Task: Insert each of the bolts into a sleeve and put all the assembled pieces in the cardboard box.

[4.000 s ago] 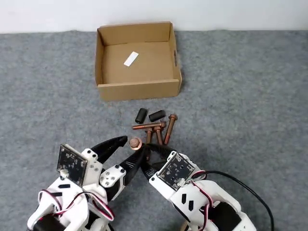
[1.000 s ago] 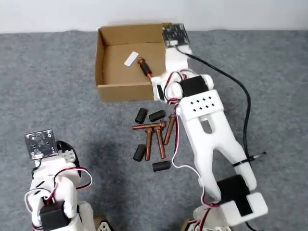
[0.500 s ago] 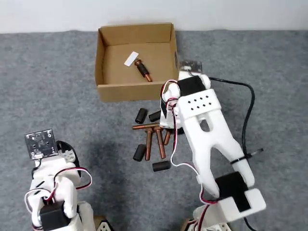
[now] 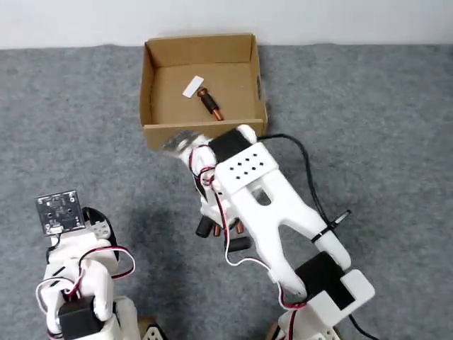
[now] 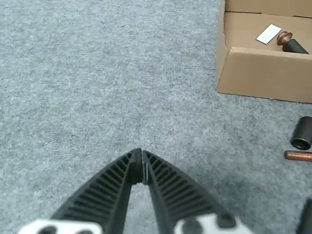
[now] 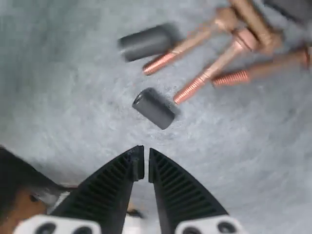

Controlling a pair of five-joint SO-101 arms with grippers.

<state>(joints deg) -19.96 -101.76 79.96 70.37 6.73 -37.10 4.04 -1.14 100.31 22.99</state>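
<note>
The cardboard box (image 4: 202,131) stands at the table's far side with one bolt in a black sleeve (image 4: 210,103) lying inside. The right arm (image 4: 244,180) stretches over the pile of loose parts in front of the box and covers most of it. Beside it lie two black sleeves (image 4: 205,227) (image 4: 238,244). My right gripper (image 6: 144,158) hangs shut and empty just short of a loose black sleeve (image 6: 155,108); several copper bolts (image 6: 214,68) lie beyond. My left gripper (image 5: 141,165) is shut and empty over bare carpet, well left of the box (image 5: 265,73).
A white label (image 4: 192,86) lies on the box floor. The left arm (image 4: 74,276) sits folded back at the near left. A black cable (image 4: 311,191) runs along the right arm. Grey carpet lies open to the left and right.
The right arm has left the sleeved bolt in the box and swung back toward the near side, now over the loose pile. The left arm has stayed put for the last second.
</note>
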